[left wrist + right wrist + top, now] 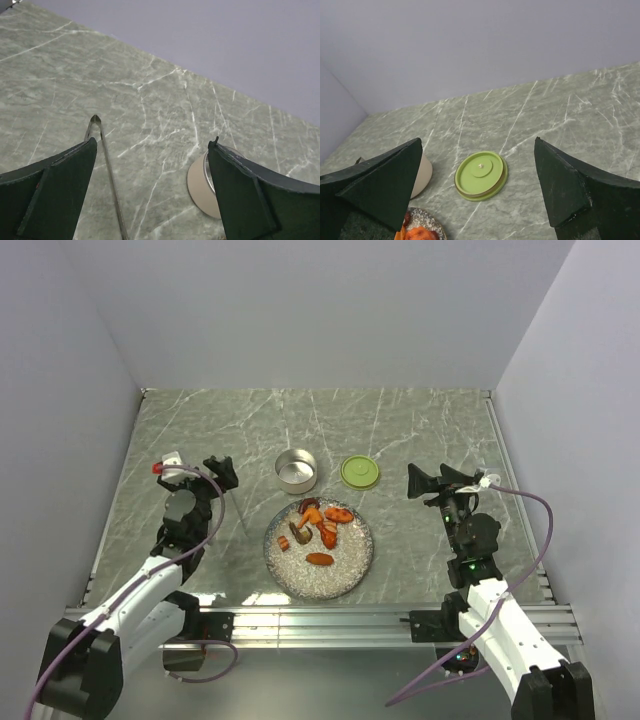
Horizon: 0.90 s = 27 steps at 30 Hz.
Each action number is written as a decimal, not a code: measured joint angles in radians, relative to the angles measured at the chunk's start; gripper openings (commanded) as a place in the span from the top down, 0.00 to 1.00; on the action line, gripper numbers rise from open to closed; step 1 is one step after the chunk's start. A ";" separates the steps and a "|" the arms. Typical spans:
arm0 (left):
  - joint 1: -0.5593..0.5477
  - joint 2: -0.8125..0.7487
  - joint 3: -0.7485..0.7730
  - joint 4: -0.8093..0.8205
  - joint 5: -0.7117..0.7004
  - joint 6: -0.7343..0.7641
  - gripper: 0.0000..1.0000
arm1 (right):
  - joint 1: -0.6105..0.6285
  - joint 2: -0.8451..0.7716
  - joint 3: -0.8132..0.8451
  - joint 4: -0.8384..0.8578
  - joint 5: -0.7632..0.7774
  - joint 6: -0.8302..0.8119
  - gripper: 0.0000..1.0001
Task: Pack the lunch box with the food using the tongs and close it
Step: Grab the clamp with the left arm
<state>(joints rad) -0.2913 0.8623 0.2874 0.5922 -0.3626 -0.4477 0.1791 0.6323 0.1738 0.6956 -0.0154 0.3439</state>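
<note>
The steel lunch box stands open on the table, with its lime-green lid lying flat to its right. Orange-red food with a brown piece sits on a speckled grey plate in front of them. The thin grey tongs lie on the table under my left gripper, close to its left finger; in the top view they are partly visible. My left gripper is open and empty, left of the lunch box. My right gripper hangs open and empty, right of the lid.
Grey walls enclose the marble table at the back and both sides. An aluminium rail runs along the near edge between the arm bases. Purple cables loop off both arms.
</note>
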 measured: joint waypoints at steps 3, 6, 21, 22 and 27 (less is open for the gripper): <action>0.000 0.024 0.016 -0.019 -0.003 -0.001 0.01 | 0.000 0.004 0.000 0.000 0.001 0.000 0.00; 0.000 0.056 0.045 -0.052 -0.016 -0.002 0.01 | 0.000 0.023 0.000 -0.001 0.001 0.000 0.00; 0.115 0.439 0.355 -0.339 0.019 -0.045 0.04 | 0.000 0.050 0.000 -0.029 0.034 0.012 0.00; 0.132 0.465 0.364 -0.360 0.026 -0.051 0.04 | 0.000 0.056 0.001 -0.030 0.034 0.013 0.00; 0.164 0.515 0.385 -0.447 0.063 -0.074 0.01 | 0.000 0.076 0.003 -0.042 0.039 0.020 0.00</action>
<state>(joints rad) -0.1272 1.3773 0.6720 0.1455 -0.2996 -0.5213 0.1791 0.7082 0.1768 0.6533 0.0238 0.3637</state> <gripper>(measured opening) 0.985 0.994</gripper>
